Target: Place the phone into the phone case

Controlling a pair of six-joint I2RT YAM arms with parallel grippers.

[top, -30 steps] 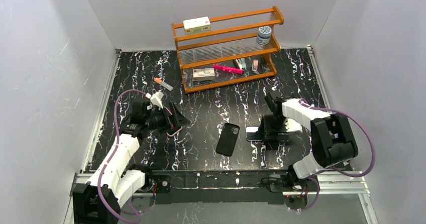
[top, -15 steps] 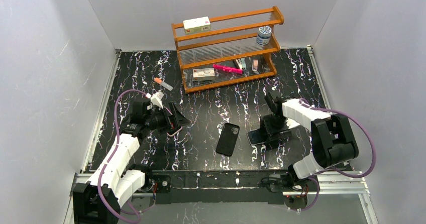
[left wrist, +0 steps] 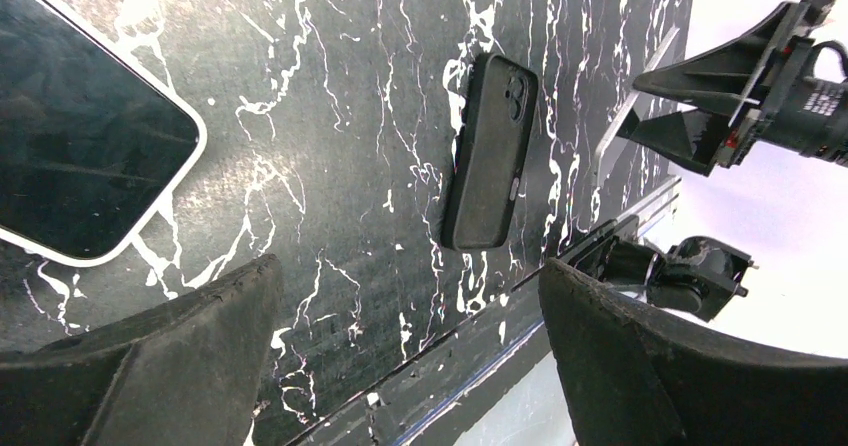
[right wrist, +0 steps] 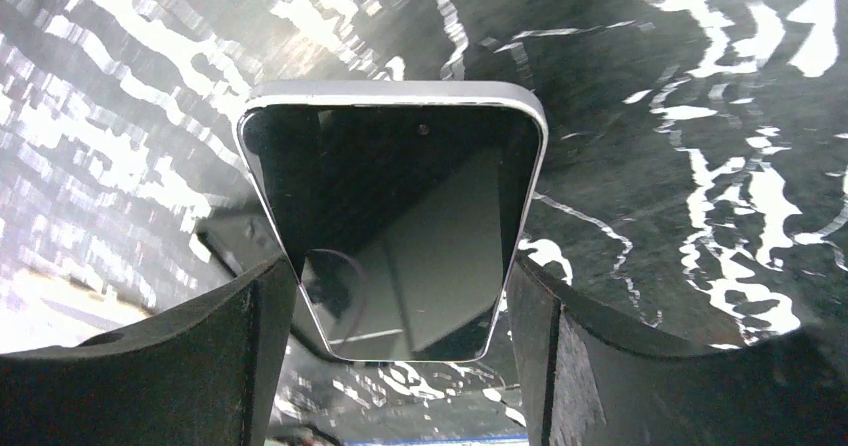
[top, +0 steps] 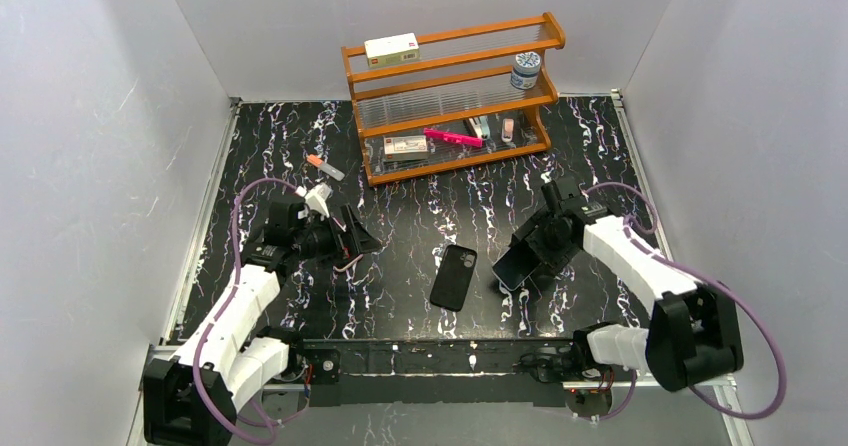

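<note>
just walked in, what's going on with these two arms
The right gripper is clamped on the phone, holding it tilted and seemingly just off the table. The phone case lies flat on the table just left of the phone, its camera cut-out end pointing away from the arm bases. The left gripper hangs open and holds nothing; another dark slab with a pale rim lies near it. The phone is not yet in the case.

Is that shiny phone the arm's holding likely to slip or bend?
Probably slippery: the phone has a glossy, mirror-like screen and smooth rim, pinched only at its edges by the right gripper. It looks stiff, jutting out without sagging. Likely fragile if dropped.
</note>
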